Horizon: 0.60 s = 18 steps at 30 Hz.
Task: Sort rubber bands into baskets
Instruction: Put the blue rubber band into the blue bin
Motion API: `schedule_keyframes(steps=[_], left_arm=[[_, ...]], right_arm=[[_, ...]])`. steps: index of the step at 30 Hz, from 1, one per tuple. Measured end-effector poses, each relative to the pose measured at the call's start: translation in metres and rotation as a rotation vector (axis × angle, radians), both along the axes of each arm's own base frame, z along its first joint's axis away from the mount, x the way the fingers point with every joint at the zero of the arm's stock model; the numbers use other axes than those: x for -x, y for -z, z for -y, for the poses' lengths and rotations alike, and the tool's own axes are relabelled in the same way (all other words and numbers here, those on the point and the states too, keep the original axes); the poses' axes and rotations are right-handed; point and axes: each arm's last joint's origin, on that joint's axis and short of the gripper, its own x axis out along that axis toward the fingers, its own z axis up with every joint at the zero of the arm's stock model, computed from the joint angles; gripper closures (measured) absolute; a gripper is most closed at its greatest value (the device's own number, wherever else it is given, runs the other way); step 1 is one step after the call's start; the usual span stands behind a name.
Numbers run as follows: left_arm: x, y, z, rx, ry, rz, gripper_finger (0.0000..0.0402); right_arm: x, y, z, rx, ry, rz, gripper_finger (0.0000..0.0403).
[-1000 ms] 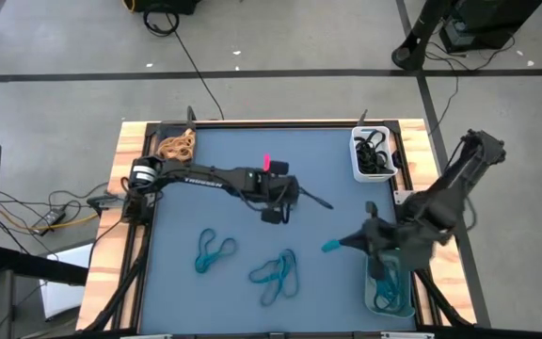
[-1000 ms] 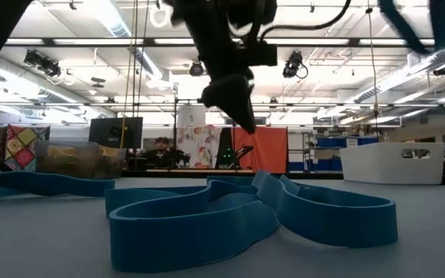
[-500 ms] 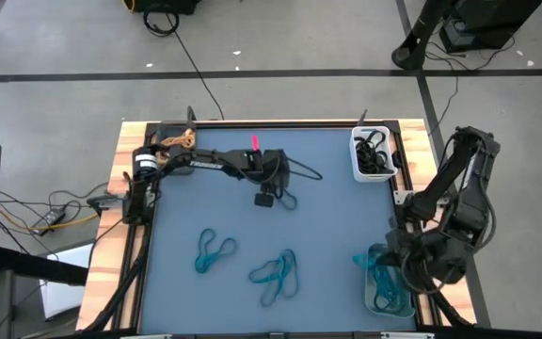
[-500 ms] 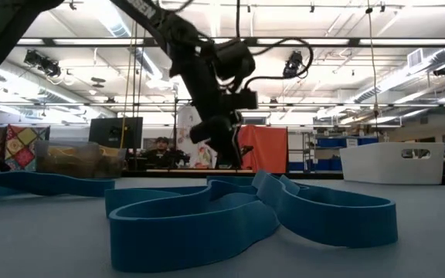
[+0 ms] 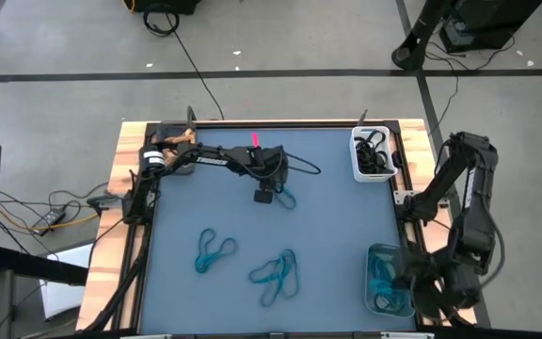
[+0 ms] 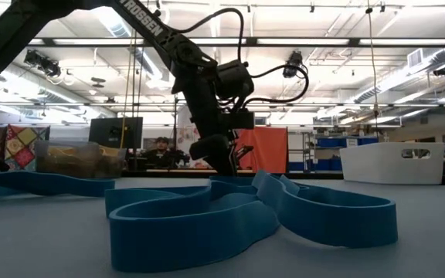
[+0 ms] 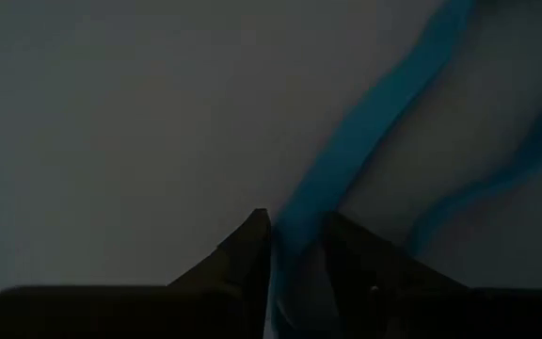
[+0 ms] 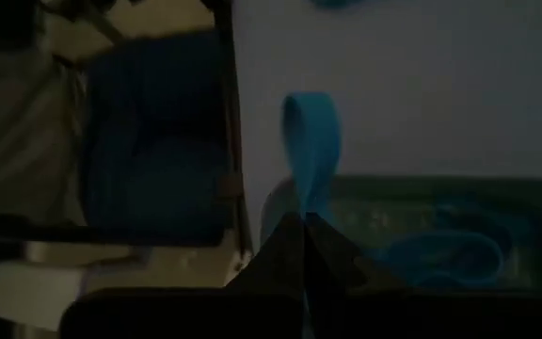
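Note:
My left gripper (image 5: pixel 265 196) is down at the table's far middle. Its fingers stand open on either side of a blue rubber band (image 7: pixel 365 122) that lies flat on the mat (image 5: pixel 284 198). My right gripper (image 8: pixel 304 231) is shut on another blue band (image 8: pixel 310 132) and hangs over the grey-teal basket (image 5: pixel 374 303) at the near right, which holds blue bands (image 8: pixel 445 250). The white basket (image 5: pixel 358 151) at the far right holds black bands. The dark basket (image 5: pixel 163 132) at the far left holds tan ones. Two more blue bands (image 5: pixel 215 250) (image 5: pixel 276 271) lie on the mat. My left gripper has the band between its fingertips (image 7: pixel 252 240); I cannot tell whether they touch it. My right gripper pinches the blue band at one end (image 8: pixel 305 202) between its two shut fingers, which slant downward. The band's free loop (image 8: pixel 310 108) sticks out past the fingertips, clear of the basket.
The left arm (image 5: pixel 210 158) reaches across the far left of the mat. The right arm (image 5: pixel 459 217) stands along the right edge. In the low view the near blue bands (image 6: pixel 246 216) fill the foreground. Bare mat lies in the middle.
My left gripper has gone toward the table's far edge and down onto the blue band. My right gripper has carried its blue band toward the right and near edges, turning as it went, and now hangs over the grey-teal basket.

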Motion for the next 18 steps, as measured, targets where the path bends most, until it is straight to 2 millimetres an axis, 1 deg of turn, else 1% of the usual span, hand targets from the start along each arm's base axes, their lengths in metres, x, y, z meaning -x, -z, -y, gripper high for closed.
schedule_keyframes(steps=[4, 10, 12, 14, 18], left_arm=[[0.001, 0.000, 0.000, 0.004, -0.003, -0.010, 0.0315], [0.001, 0.001, 0.000, 0.005, -0.003, -0.016, 0.0381], [0.001, 0.001, 0.000, 0.005, -0.004, -0.018, 0.0394], [0.001, 0.001, 0.000, 0.004, -0.004, -0.020, 0.0393], [0.001, 0.001, 0.001, 0.002, -0.003, -0.019, 0.0395]], right_arm=[[0.003, 0.014, -0.013, 0.079, -0.006, -0.014, 0.0397], [-0.001, 0.044, -0.037, 0.155, -0.034, -0.149, 0.0393], [-0.002, 0.053, -0.042, 0.181, -0.030, -0.185, 0.0391], [-0.005, 0.060, -0.042, 0.213, 0.009, -0.219, 0.0384], [-0.007, 0.065, -0.033, 0.257, 0.136, -0.355, 0.0357]])
